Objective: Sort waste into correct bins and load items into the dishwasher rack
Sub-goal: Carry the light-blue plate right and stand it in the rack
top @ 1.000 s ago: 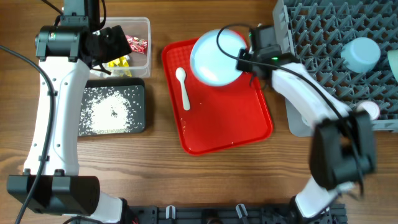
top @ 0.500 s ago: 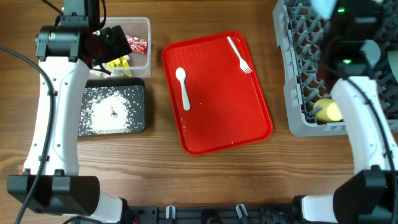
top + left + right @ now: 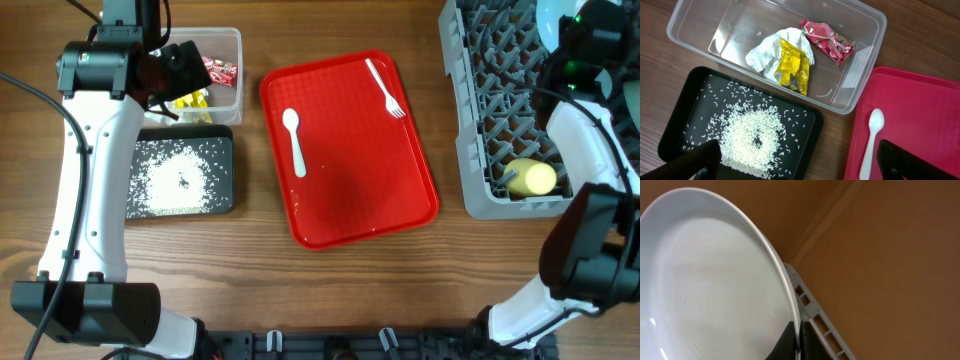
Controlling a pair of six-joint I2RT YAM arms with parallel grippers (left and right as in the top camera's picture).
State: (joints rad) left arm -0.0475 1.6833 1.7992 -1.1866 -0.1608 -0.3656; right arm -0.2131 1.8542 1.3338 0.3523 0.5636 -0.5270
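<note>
My right gripper [image 3: 797, 339] pinches the plate [image 3: 715, 280] by its rim over the rack [image 3: 495, 110]; my left gripper [image 3: 805, 162] gapes open. I'd slot the plate upright between pegs [image 3: 490, 70], then release.

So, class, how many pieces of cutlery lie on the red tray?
2: the spoon on the left half of the tray, the fork near its far right corner. Tray fully in view.

Rice grains [image 3: 752, 140] in black tub [image 3: 682, 117]

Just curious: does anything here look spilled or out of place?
Only the yellow cup: it seems to lie on its side in a corner of the grey rack. The rice sits inside the black tub.
</note>
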